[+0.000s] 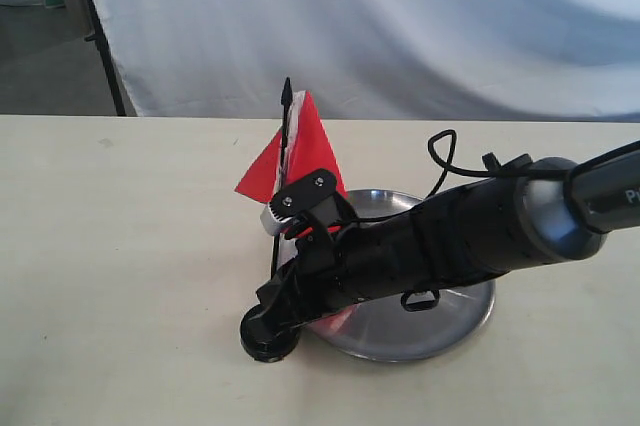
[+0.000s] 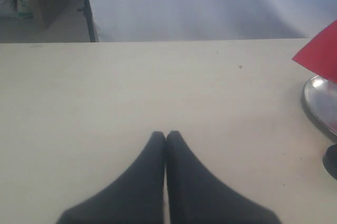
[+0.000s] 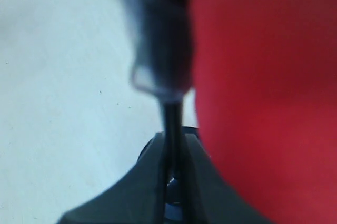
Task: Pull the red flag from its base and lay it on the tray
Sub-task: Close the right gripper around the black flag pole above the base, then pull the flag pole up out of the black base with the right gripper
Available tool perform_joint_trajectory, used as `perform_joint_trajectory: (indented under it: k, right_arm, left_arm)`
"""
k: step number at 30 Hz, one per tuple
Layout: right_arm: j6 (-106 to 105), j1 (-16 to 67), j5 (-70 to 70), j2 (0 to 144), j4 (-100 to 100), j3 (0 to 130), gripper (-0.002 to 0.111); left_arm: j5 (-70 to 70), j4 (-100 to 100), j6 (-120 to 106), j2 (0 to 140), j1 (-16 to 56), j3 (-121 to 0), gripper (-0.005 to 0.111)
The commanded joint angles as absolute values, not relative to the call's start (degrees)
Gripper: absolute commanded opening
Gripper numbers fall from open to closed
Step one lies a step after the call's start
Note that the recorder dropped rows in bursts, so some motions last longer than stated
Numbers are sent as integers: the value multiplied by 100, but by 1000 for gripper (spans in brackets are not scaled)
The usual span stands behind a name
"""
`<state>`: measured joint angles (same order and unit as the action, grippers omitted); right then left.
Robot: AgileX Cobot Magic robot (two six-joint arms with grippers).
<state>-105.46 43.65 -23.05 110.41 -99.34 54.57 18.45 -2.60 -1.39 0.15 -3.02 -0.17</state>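
Note:
The red flag (image 1: 308, 146) stands upright on its thin black pole (image 1: 283, 161), at the left edge of the silver tray (image 1: 445, 331). The black round base (image 1: 268, 336) sits on the table just in front of the tray's left rim. My right gripper (image 1: 285, 291) reaches in from the right and is shut on the pole (image 3: 172, 116) low down, just above the base; the pole's foot is hidden. Red cloth (image 3: 263, 92) fills one side of the right wrist view. My left gripper (image 2: 166, 135) is shut and empty over bare table, apart from the flag (image 2: 322, 56), tray (image 2: 317, 100) and base (image 2: 332, 162).
The right arm (image 1: 470, 231) and its black cable (image 1: 440, 151) lie across the tray. A white cloth backdrop (image 1: 400, 26) hangs behind the table's far edge, with a dark stand leg (image 1: 105, 56) at the back left. The cream table (image 1: 120, 266) stretches to the left.

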Motion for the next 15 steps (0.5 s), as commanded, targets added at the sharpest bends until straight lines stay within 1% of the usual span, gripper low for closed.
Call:
perform_joint_trajectory:
  k: [1,15]
  right_arm:
    - [-10695,4346,-2586,11006,-9995,5454,0]
    - [-10986,4361,-2744,10673,-9995,5454,0]
  left_arm:
    - [1841,-316,-155,0,-314,0,0]
    - [1841,-316,-155,0,-314,0,0]
